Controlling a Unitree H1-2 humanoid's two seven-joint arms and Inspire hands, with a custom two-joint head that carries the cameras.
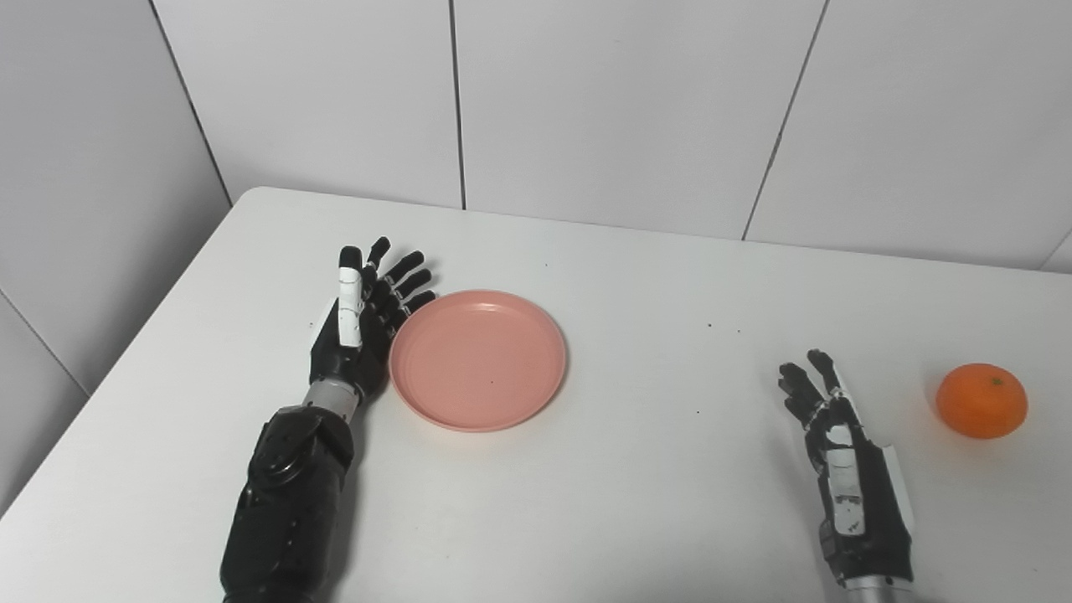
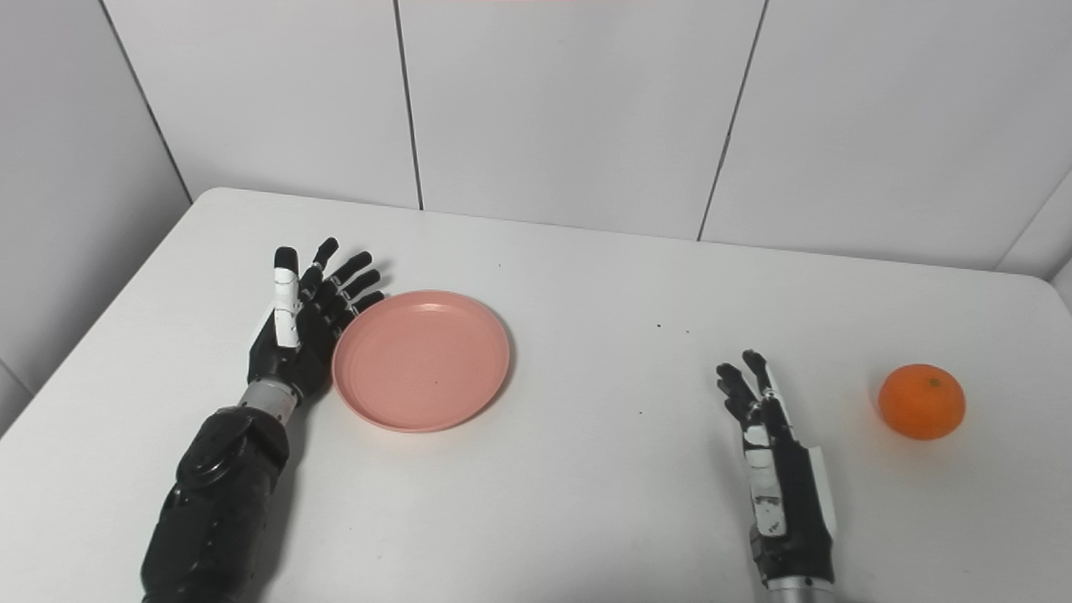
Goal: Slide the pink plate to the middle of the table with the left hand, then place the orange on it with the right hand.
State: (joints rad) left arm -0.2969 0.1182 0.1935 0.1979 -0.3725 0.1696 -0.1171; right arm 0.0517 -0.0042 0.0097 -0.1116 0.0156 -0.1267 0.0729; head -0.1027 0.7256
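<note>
Both splayed, empty: left hand (image 1: 356,322) touches pink plate (image 1: 477,360); right hand (image 1: 842,456) near orange (image 1: 981,400).

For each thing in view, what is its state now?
pink plate: upright, empty, left of table middle.
orange: on the table, not held.
left hand: open, against the plate's left rim.
right hand: open, left of the orange, apart from it.

Just a plain white counter (image 1: 636,502) with rounded corners, pushed up against a white panelled wall (image 1: 620,100).
</note>
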